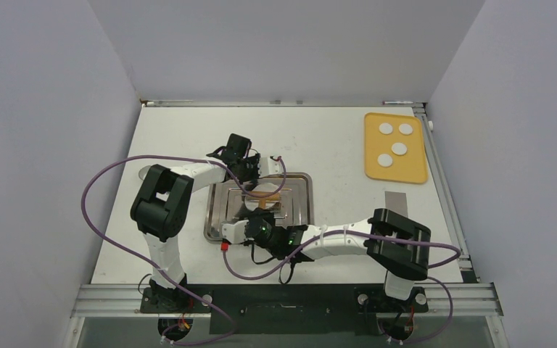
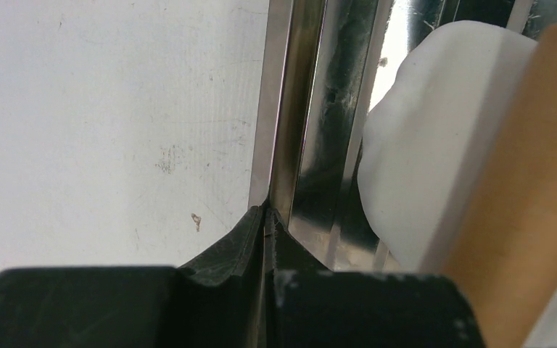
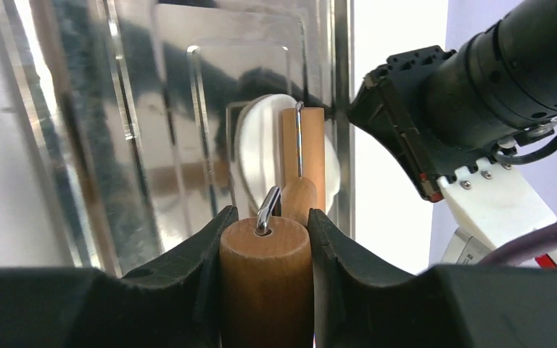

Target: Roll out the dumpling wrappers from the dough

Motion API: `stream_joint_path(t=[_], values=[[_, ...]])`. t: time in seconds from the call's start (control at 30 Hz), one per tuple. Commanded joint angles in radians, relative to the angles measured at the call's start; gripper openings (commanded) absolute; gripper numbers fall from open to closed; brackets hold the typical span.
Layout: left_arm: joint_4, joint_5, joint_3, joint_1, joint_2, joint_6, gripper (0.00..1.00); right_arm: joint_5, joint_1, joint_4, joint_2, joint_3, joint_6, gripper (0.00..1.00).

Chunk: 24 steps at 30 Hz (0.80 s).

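You have four wrappers (image 1: 399,148) on one yellow board (image 1: 413,174), at two o'clock on the table (image 1: 333,145) and well apart from the single steel tray (image 1: 301,210) at its centre. One lump of white dough (image 2: 435,145) lies inside the tray's twelve o'clock end, with the one wooden pin (image 3: 303,156) resting across it. Your left claw (image 2: 265,214) is pinched together on the tray's rim at about eleven o'clock, just beside the dough. Your right claw (image 3: 267,221) reaches in from the tray's six o'clock edge and is clamped on the pin's near handle, one finger on either side.
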Motion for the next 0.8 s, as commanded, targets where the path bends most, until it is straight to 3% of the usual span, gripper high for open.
stream_joint_path(t=[0.0, 0.27, 0.6, 0.77], values=[[-0.162, 0.013, -0.033, -0.005, 0.050, -0.017, 0.00, -0.281, 0.035, -0.261, 0.025, -0.085, 0.219, 0.08], [-0.163, 0.013, -0.032, -0.005, 0.052, -0.016, 0.00, -0.230, -0.103, -0.215, 0.119, 0.020, 0.122, 0.08], [-0.163, 0.013, -0.033, -0.005, 0.050, -0.014, 0.00, -0.288, 0.053, -0.275, 0.096, -0.089, 0.275, 0.08], [-0.163, 0.014, -0.033, -0.005, 0.050, -0.015, 0.00, -0.290, -0.009, -0.252, 0.103, -0.060, 0.243, 0.08]])
